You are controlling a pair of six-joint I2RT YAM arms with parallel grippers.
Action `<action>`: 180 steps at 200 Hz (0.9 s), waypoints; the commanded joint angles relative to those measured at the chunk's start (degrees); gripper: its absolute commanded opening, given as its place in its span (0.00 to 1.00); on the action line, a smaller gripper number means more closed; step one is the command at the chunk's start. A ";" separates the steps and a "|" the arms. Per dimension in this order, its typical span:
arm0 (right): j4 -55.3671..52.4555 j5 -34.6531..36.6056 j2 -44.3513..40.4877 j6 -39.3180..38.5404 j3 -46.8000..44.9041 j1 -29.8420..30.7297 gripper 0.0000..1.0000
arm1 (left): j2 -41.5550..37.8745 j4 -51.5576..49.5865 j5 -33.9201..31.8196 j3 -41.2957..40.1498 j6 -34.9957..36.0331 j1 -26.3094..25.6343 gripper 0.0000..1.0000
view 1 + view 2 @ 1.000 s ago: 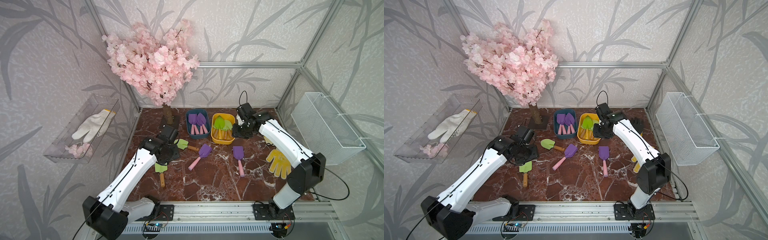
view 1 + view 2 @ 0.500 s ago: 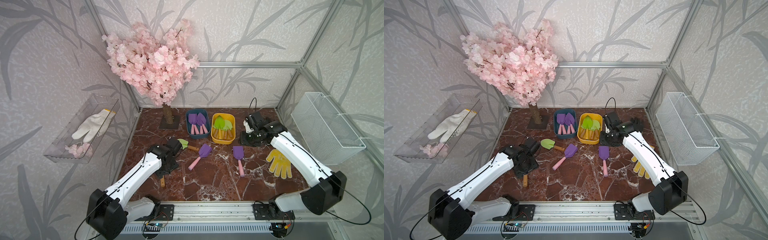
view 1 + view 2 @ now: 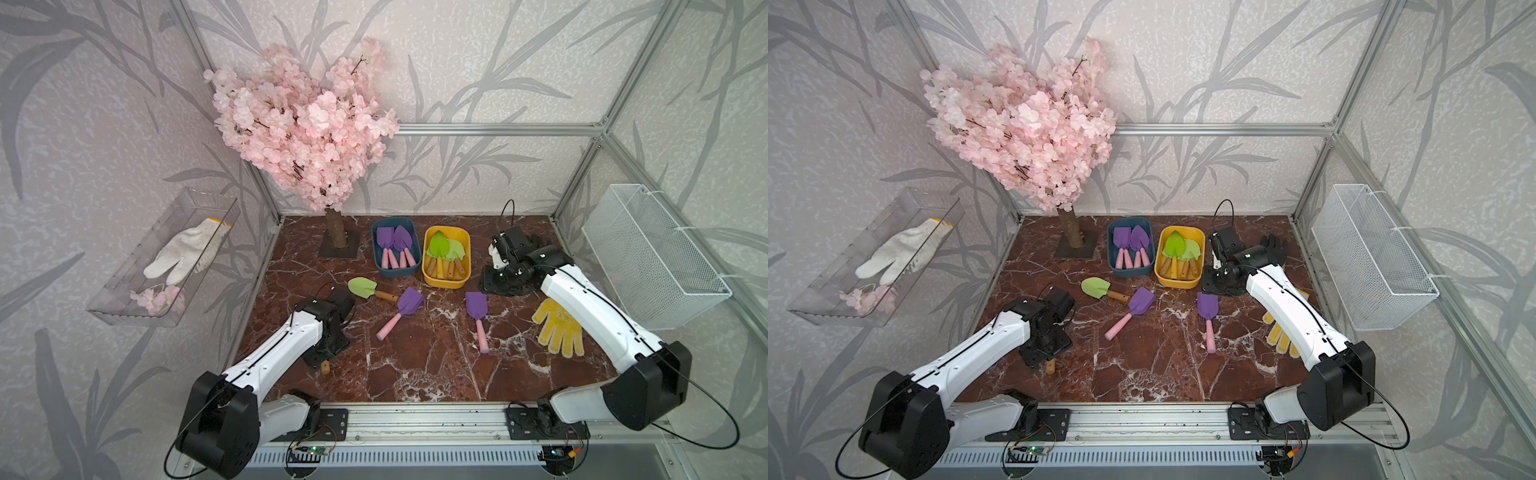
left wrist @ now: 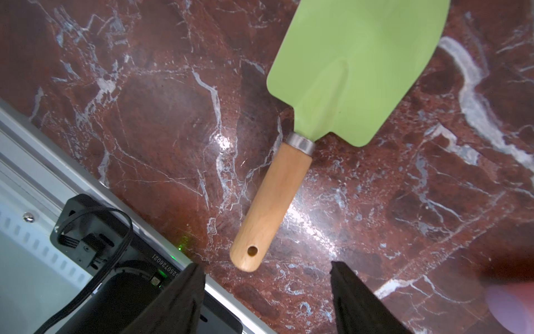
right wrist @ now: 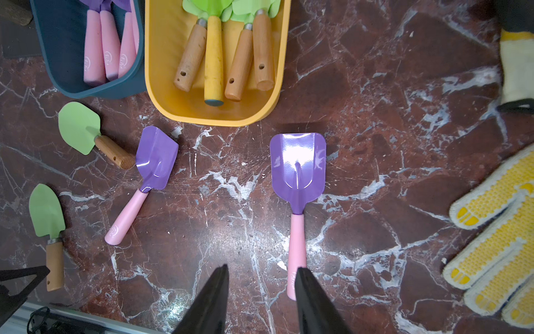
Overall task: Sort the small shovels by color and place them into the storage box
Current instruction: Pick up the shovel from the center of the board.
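On the left wall, a clear tray (image 3: pixel 116 303) is hung with a white glove (image 3: pixel 183 257) laid in it, and a pink blossom tree (image 3: pixel 303 133) is stood at the back left of the bench (image 3: pixel 415 365). Near the bench's left edge, the left fingers (image 4: pixel 179 303) are held over a green shovel (image 4: pixel 346 72) with a wooden handle — they are spread wide, nothing is gripped, and the handle's end is seen just at the mouth of the gap. In both top views only that end is shown past the wrist. Further right, a second green shovel (image 3: pixel 362 287) is laid flat, its handle end just beside the blade of a loose purple shovel (image 3: pixel 409 301). Behind these, a blue box (image 3: pixel 395 272) is filled with purple shovels (image 3: pixel 395 239), and a yellow box (image 3: pixel 444 283) just beside it with green shovels (image 3: pixel 442 247), one of them yellow-handled. In front of the yellow box, another purple shovel (image 3: pixel 476 305) is laid, pink handle toward the front edge. The right fingers (image 5: pixel 315 306) are held above the bench just right of the yellow box — partly parted, with nothing between them. A yellow glove (image 3: pixel 557 326) is laid near the right edge.
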 commanded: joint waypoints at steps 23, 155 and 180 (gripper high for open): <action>0.89 -0.19 -1.33 -0.49 -0.92 -0.56 0.43 | 3.55 2.94 4.38 -0.97 5.81 3.69 0.72; 1.30 -0.33 -0.20 -0.30 -1.44 -0.57 0.43 | 6.92 7.75 5.72 -4.23 8.64 6.74 0.64; 1.36 -0.23 -0.09 -0.30 -1.38 -0.57 0.43 | 7.51 8.08 5.63 -4.13 9.26 7.36 0.63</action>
